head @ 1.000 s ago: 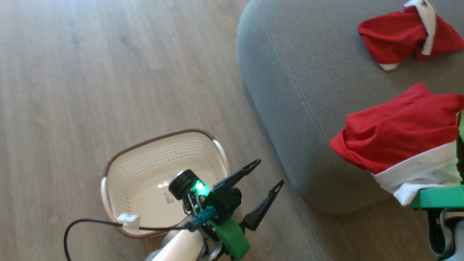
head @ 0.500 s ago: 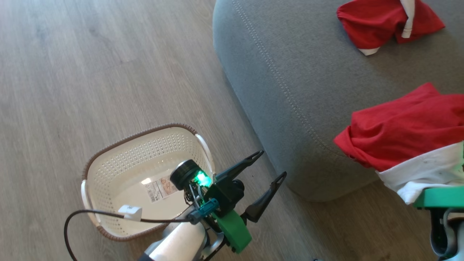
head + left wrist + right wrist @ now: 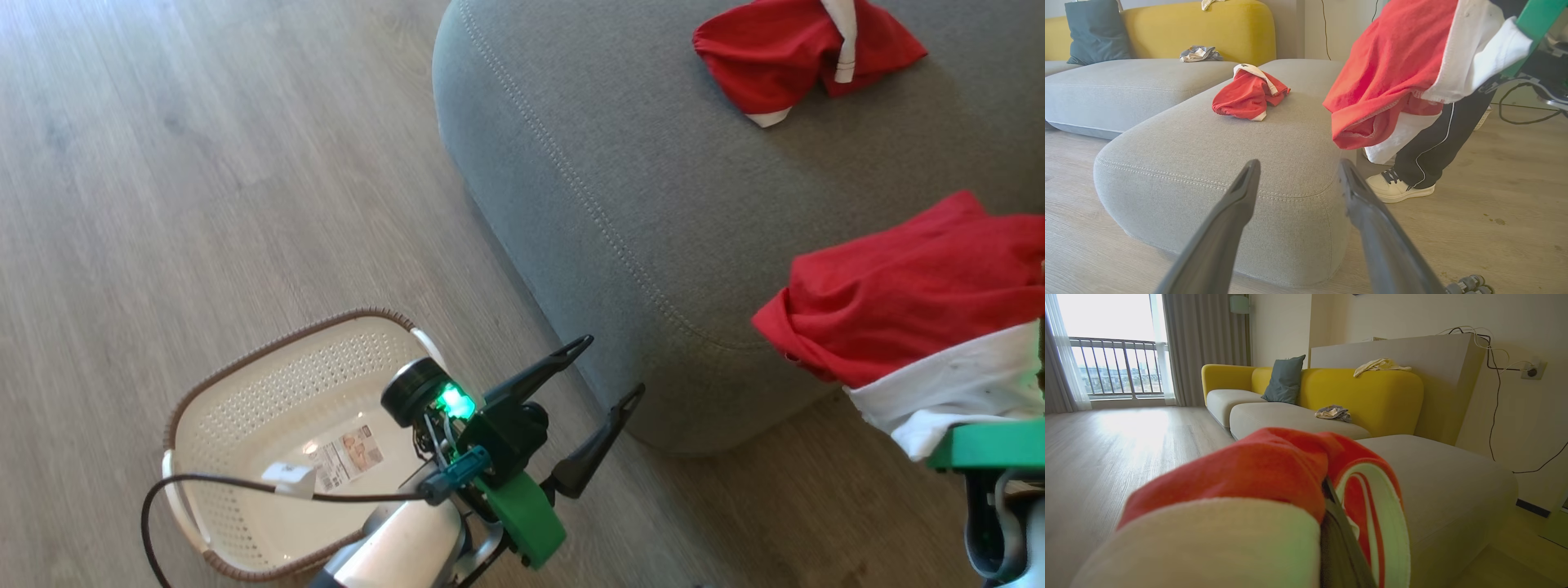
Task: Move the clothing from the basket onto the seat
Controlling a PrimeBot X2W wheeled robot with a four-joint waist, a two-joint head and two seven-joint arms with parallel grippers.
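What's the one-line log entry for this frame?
left gripper: open, empty | right gripper: shut on held garment, raised at seat edge | other garment: on seat | basket: empty, on floor

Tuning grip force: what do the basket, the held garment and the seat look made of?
The basket: apparently cream moulded plastic, perforated walls, brown woven-look rim. The held garment: soft red fabric with a white band; it drapes and folds. The seat: matte grey woven upholstery with a stitched seam, probably padded.
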